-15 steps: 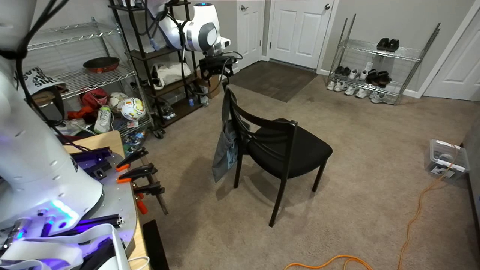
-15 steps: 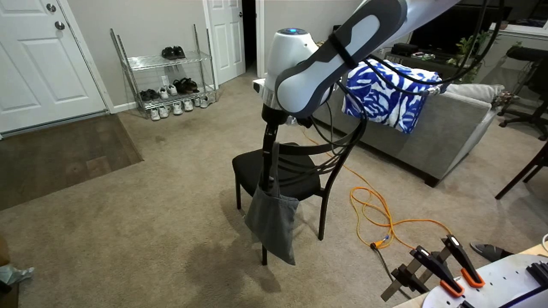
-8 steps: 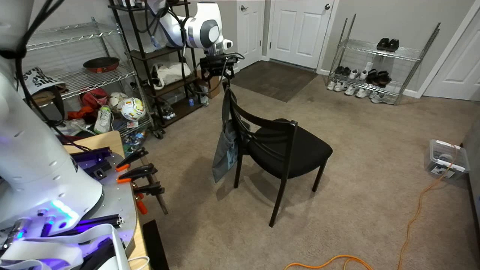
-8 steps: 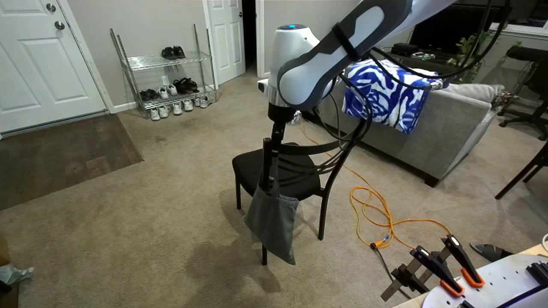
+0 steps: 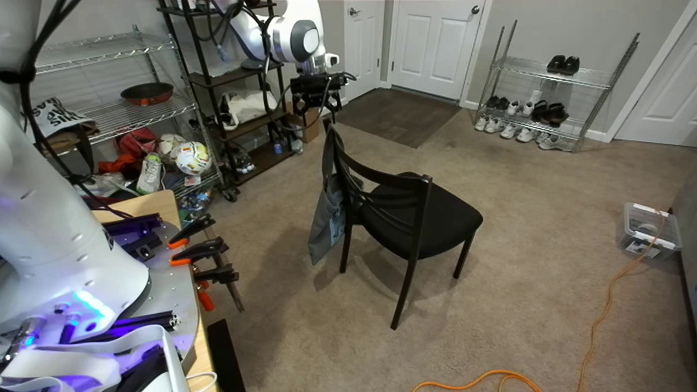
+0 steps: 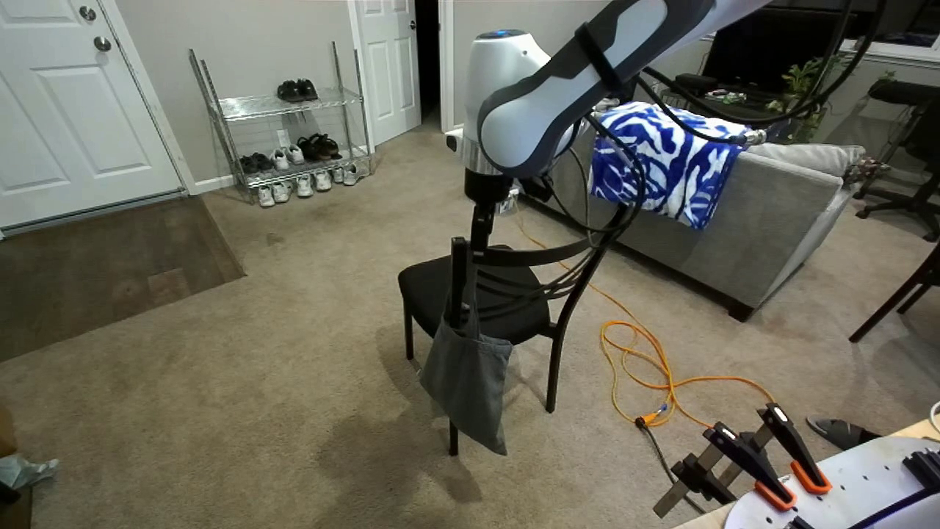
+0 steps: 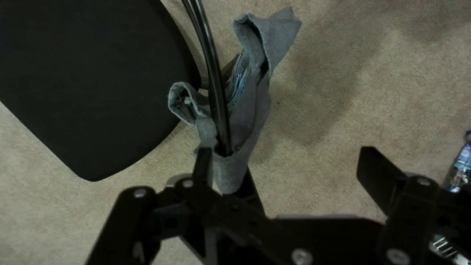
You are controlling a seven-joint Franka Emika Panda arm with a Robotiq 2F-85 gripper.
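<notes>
My gripper (image 7: 286, 156) is open, with nothing between its fingers, and hangs just above a top corner of the chair's backrest. It also shows in both exterior views (image 5: 316, 110) (image 6: 481, 231). The black chair (image 5: 430, 218) (image 6: 433, 290) stands upright on the carpet; its seat (image 7: 92, 84) fills the upper left of the wrist view. A grey cloth bag (image 5: 328, 218) (image 6: 470, 386) hangs by its strap from that backrest corner. In the wrist view the bag (image 7: 254, 106) lies below and near the left finger; I cannot tell whether they touch.
A wire rack (image 5: 552, 79) with several shoes stands by the wall. A dark shelf (image 5: 261, 160) and a wire shelf (image 5: 125, 111) stand near the arm. A grey sofa (image 6: 683, 242) and orange cord (image 6: 664, 367) lie beyond the chair. Clamps (image 5: 199, 250) stick out from the table edge.
The gripper and arm have shifted slightly to the right in the second exterior view, uncovering the top of the chair's back post. The chair and bag have not visibly moved.
</notes>
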